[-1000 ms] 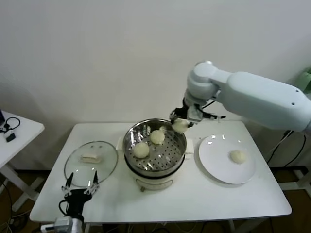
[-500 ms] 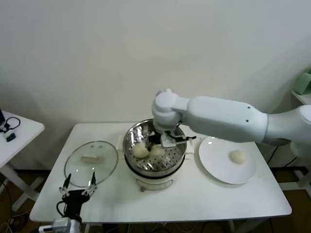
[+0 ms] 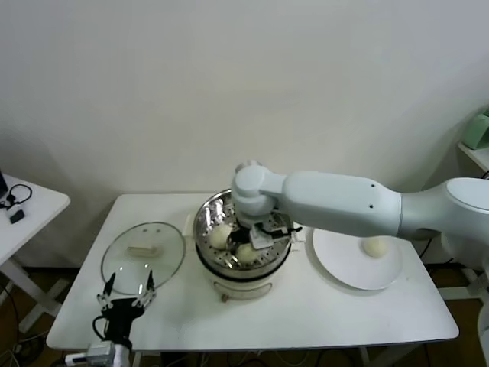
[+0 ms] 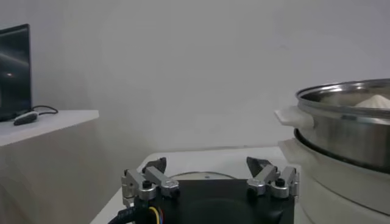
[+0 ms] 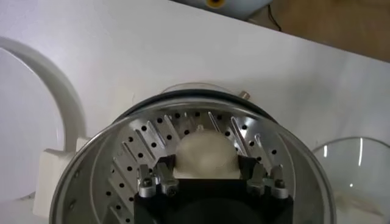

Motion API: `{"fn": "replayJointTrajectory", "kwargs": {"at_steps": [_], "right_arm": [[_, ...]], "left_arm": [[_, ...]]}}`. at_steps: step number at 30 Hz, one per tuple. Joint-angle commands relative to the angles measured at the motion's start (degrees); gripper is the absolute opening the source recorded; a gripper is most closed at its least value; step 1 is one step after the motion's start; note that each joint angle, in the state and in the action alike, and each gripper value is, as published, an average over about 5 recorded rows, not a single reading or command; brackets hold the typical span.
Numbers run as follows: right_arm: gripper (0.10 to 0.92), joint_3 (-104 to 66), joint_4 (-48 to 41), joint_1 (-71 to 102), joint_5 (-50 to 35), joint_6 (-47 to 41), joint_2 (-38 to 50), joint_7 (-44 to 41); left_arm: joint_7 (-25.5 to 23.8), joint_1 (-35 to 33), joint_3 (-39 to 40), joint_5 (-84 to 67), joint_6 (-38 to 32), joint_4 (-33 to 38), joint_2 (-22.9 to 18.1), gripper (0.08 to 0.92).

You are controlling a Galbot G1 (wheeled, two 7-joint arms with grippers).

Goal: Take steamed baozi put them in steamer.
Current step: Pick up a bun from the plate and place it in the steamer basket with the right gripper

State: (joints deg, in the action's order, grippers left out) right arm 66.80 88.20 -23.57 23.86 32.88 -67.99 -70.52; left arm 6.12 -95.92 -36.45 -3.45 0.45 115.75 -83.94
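Your right gripper [image 5: 207, 176] sits inside the steamer [image 3: 208, 222], fingers pinching a baozi [image 5: 205, 152] on the perforated tray; its arm hides much of the pot. One bun [image 3: 374, 246] remains on the plate [image 3: 344, 267]. Left gripper [image 4: 210, 178] idles, fingers spread, near the table's front edge.

steamer [image 3: 243, 264] mid-table, lid [image 3: 143, 252] left, plate [image 3: 348, 264] right

Right gripper [image 3: 256, 232] in frame centre, mostly hidden under own wrist. Bun [image 5: 204, 153] lower centre of wrist pic, near half covered by gripper body. Plate bun [image 3: 372, 246] right of centre, top cut by forearm. Steamer [image 4: 347, 131] cropped at right edge.
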Motion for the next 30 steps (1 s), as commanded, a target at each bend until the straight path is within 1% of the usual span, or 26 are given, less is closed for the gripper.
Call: {"fn": "replayJointTrajectory", "kwargs": {"at_steps": [1, 24, 26, 30], "right_arm": [[0.687, -0.31, -0.11, 1.52, 2.25, 1.3, 0.25, 0.09], [0.713, -0.23, -1.09, 2.25, 1.13, 2.61, 1.13, 1.33], [0.731, -0.46, -1.38, 2.25, 1.25, 3.14, 1.08, 1.79], [0.8, -1.05, -1.76, 2.05, 1.3, 4.03, 0.97, 1.84]], "left_arm": [[0.02, 0.11, 0.1, 0.07, 0.07, -0.07, -0.07, 0.823], [0.11, 0.59, 0.62, 0.45, 0.23, -0.52, -0.32, 0.823], [0.12, 0.67, 0.64, 0.47, 0.25, -0.53, -0.32, 0.823], [0.15, 0.78, 0.69, 0.48, 0.3, -0.49, -0.31, 0.823]]}}
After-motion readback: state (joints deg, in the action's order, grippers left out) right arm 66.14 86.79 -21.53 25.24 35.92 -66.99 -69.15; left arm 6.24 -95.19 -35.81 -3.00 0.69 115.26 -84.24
